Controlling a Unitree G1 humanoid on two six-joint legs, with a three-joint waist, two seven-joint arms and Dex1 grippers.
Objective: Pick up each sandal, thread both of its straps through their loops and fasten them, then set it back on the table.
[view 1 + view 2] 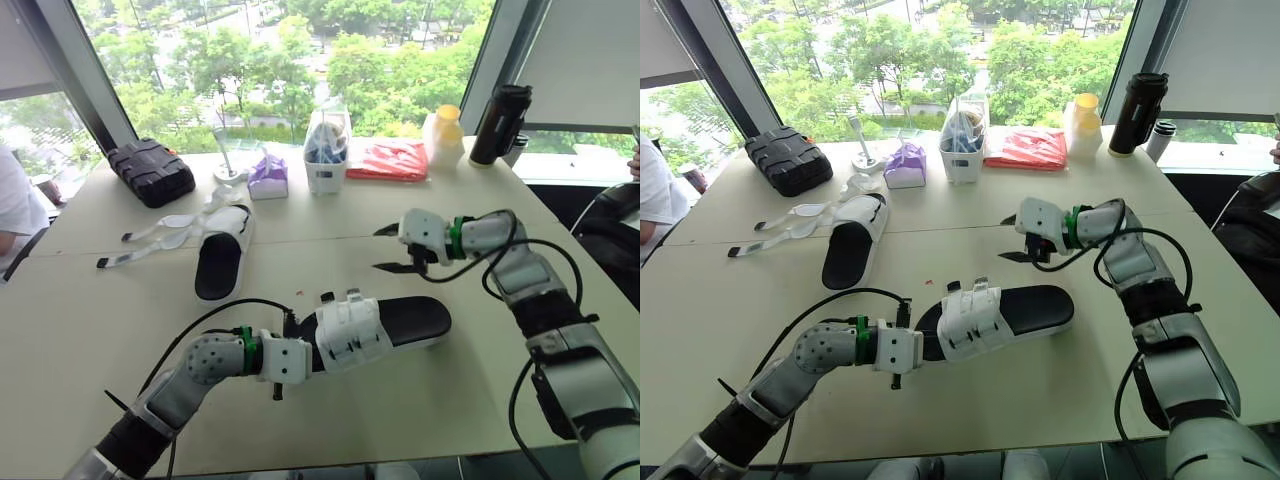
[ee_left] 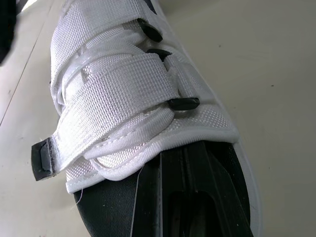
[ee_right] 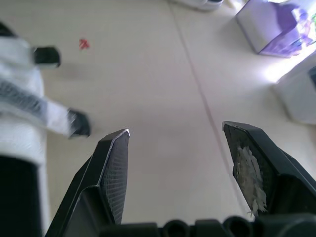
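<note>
Two sandals are noted on the worktop point(image 1: 90, 330). Near sandal point(image 1: 400, 322): it lies flat in front of the robot, and both straps point(image 1: 350, 335) are threaded and pressed down. Its open end has the closed left gripper point(image 1: 303, 358) tucked into it, with both fingers point(image 2: 163, 197) laid along the footbed under the upper, presumably to steady it for setting down. The right gripper point(image 1: 380, 250) is held above the worktop, just beyond the near sandal and apart from it, fingers point(image 3: 114, 173) spread wide and empty. Far sandal point(image 1: 220, 262): loose straps point(image 1: 145, 250) are trailed out, not yet fastened.
</note>
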